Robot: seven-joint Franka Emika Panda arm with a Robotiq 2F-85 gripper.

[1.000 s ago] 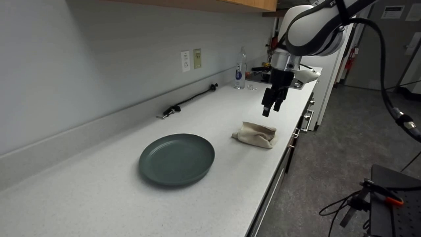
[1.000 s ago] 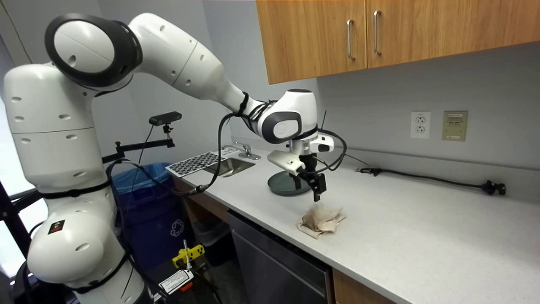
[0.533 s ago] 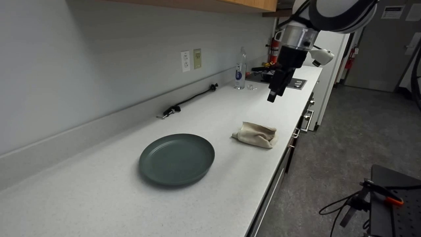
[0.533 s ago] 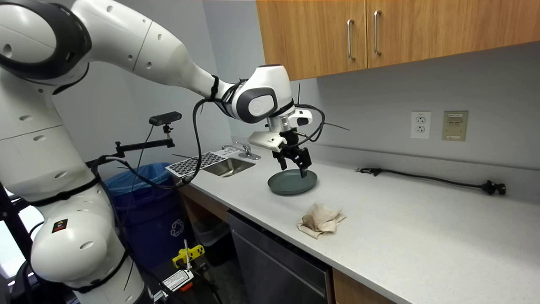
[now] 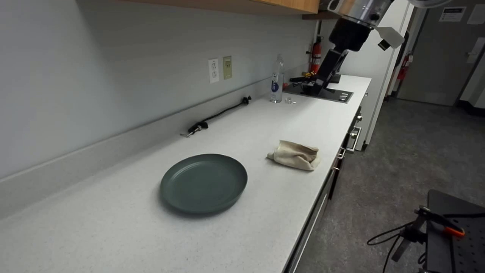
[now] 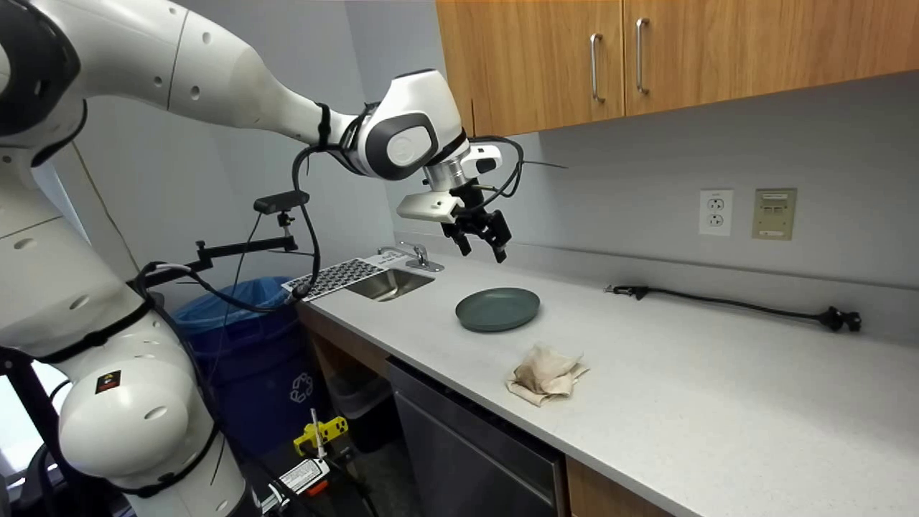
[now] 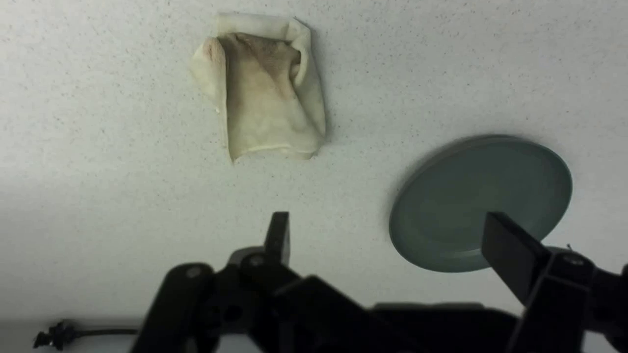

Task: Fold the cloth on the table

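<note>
The cream cloth [image 5: 294, 155] lies crumpled on the white counter with edges partly folded over; it also shows in an exterior view [image 6: 547, 375]. In the wrist view the cloth [image 7: 267, 98] is at the upper left, with brownish stains in its middle and rolled edges at top and right. My gripper [image 6: 482, 254] hangs in the air, well above the counter and apart from the cloth. In the wrist view the gripper [image 7: 386, 215] has its fingers wide apart with nothing between them.
A dark green plate [image 5: 204, 184] sits on the counter near the cloth. A black cable-like arm [image 6: 732, 301] lies along the wall. A water bottle [image 5: 277, 81] and a cooktop [image 5: 333, 94] are farther along. A wooden cabinet [image 6: 531, 64] hangs above. A sink [image 6: 391, 285] is at one end.
My arm has risen and drawn back from above the cloth, so the gripper is now higher and farther from it. The cloth and the plate have not moved.
</note>
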